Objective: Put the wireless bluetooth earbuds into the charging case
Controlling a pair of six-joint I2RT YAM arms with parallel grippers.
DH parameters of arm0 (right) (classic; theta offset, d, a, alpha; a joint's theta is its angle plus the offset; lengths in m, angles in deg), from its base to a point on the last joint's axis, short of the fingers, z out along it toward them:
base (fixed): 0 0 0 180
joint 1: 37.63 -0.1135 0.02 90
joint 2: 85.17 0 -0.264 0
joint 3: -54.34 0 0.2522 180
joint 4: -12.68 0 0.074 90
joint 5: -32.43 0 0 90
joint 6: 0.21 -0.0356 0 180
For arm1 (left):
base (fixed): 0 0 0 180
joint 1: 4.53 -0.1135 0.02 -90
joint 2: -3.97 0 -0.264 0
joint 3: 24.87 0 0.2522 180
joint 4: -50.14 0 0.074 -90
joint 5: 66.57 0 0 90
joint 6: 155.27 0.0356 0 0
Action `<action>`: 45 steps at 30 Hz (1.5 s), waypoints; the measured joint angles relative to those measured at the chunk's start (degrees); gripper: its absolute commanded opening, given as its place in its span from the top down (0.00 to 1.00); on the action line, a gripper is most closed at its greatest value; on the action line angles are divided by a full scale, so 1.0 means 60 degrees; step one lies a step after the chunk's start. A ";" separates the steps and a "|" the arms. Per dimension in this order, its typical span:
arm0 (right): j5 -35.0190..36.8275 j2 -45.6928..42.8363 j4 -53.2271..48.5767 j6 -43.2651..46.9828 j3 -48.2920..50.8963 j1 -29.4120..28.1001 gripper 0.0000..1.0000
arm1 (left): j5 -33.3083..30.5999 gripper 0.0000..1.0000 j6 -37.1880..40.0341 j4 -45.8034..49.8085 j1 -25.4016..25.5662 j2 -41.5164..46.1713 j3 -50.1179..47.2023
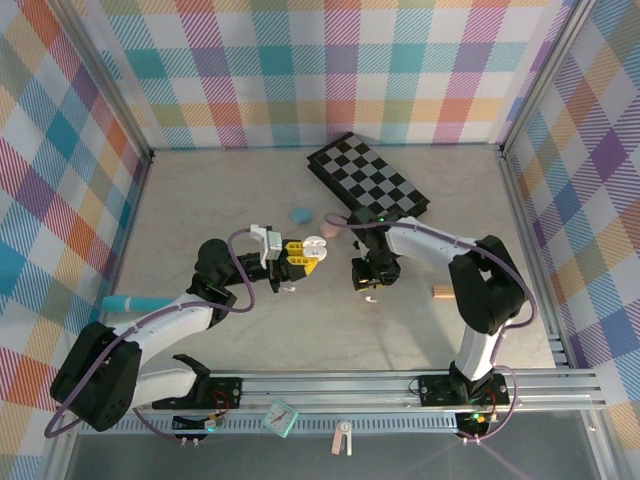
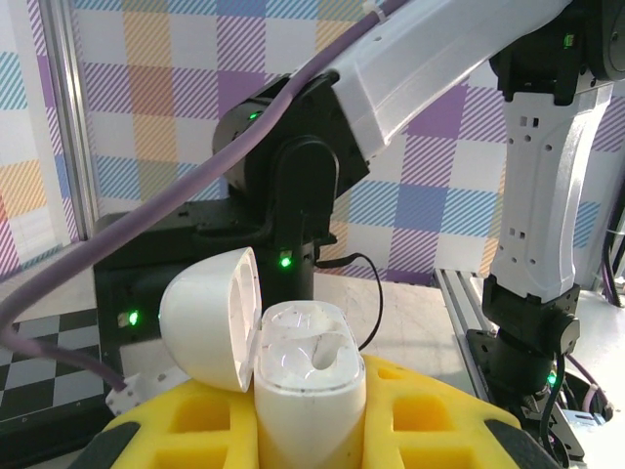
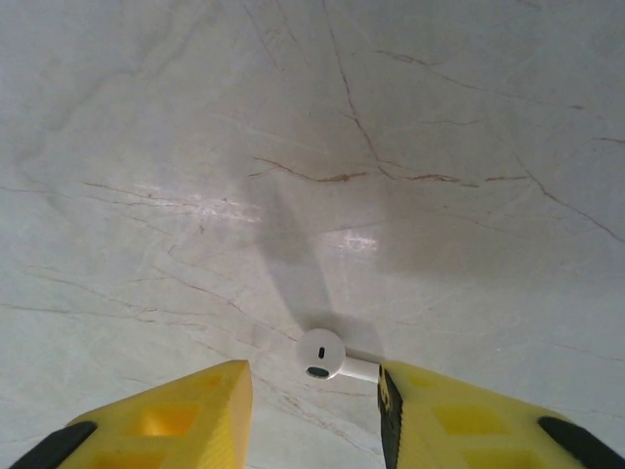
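White earbud [image 3: 321,353] between right tool [image 3: 312,381] fingers [image 3: 186,415]

White charging case [image 2: 311,386] held upright in left pincer [image 2: 311,425], lid [image 2: 210,318] swung open sideways, sockets seemingly empty. White earbud [image 3: 322,354] laid on table [image 3: 293,147] between parted fingers of right pincer [image 3: 312,401], stem pointed rightward.

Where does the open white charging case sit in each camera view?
Top external: charging case at the left tool tip, just left of centre.
Left wrist: bottom centre, upright between yellow fingers, lid open to the left.
Right wrist: looks down at a white earbud on the marbled table.
Shared landmark: the marbled table, in all three.
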 measured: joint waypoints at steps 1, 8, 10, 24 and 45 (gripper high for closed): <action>0.0095 0.0164 -0.0117 0.0058 -0.0124 -0.0091 0.63 | 0.0000 1.00 0.0004 0.0000 0.0000 0.0000 0.0000; 0.0197 0.0947 -0.0565 0.0240 -0.0408 -0.0463 0.68 | 0.0000 1.00 0.0011 0.0015 0.0000 0.0047 0.0000; 0.0208 0.1049 -0.0656 0.0288 -0.0412 -0.0488 0.69 | -0.0004 1.00 0.0011 0.0015 0.0000 0.0076 0.0000; 0.0259 0.1231 -0.0696 0.0412 -0.0433 -0.0459 0.81 | 0.0000 1.00 0.0018 0.0076 0.0000 0.0095 0.0000; 0.0222 -0.0219 0.1504 -0.0452 0.1242 0.0933 0.54 | -0.2000 1.00 0.0288 0.0302 -0.0146 0.0492 -0.0459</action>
